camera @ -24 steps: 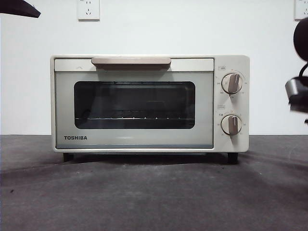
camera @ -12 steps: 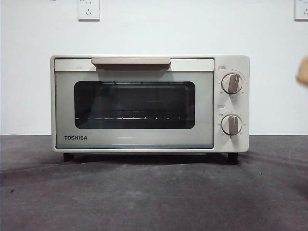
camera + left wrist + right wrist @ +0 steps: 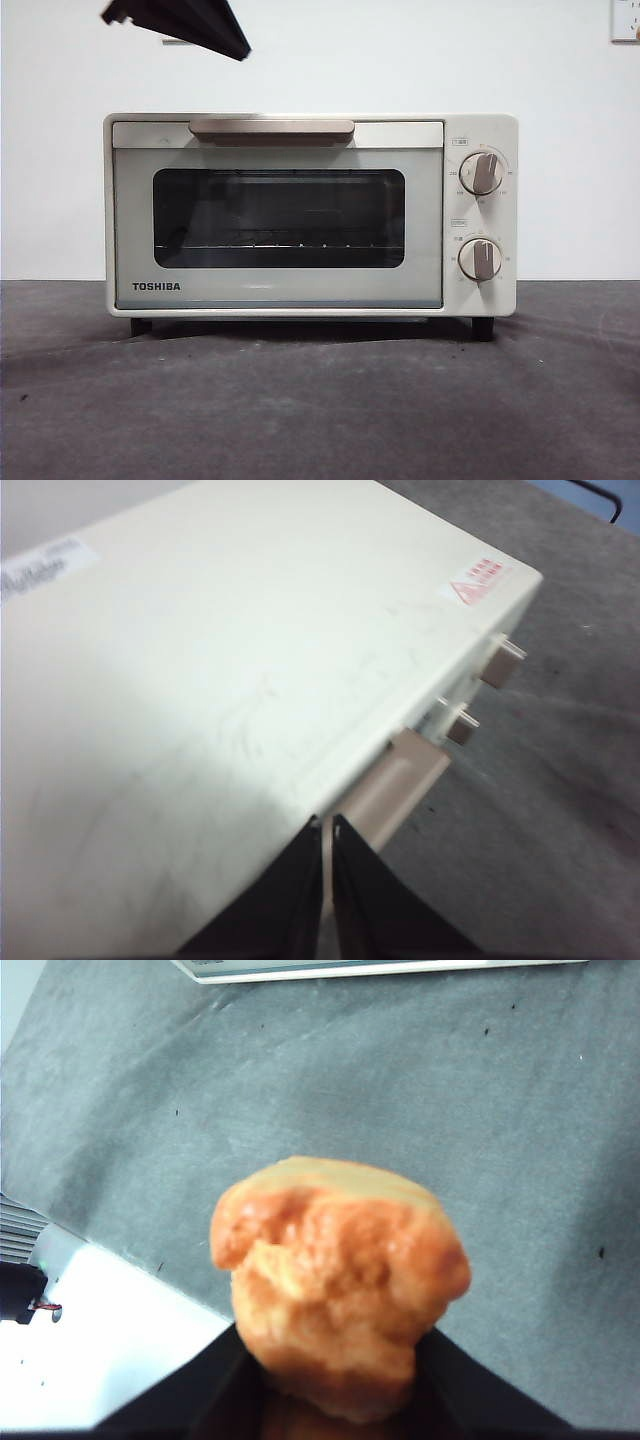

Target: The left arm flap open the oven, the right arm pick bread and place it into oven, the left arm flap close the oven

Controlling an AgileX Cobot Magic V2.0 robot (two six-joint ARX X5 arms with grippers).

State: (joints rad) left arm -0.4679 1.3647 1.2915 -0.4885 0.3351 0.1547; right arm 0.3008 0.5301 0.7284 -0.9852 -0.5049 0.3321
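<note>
The cream-white TOSHIBA oven stands on the grey table with its glass door shut and its wire rack bare. My left gripper hangs shut above the oven's top left, a little over the beige handle. In the left wrist view its jaws are pressed together over the oven's top, close to the handle. My right gripper is shut on the golden-orange bread and holds it above the table, in front of the oven. It is out of the front view.
Two knobs sit on the oven's right side. A grey mat covers the table in front of the oven. A white surface borders the mat below the right gripper. A wall socket is on the white wall.
The left gripper has come back into the front view at the upper left, above the oven. The bit of bread at the right edge half a second ago has left that view.
</note>
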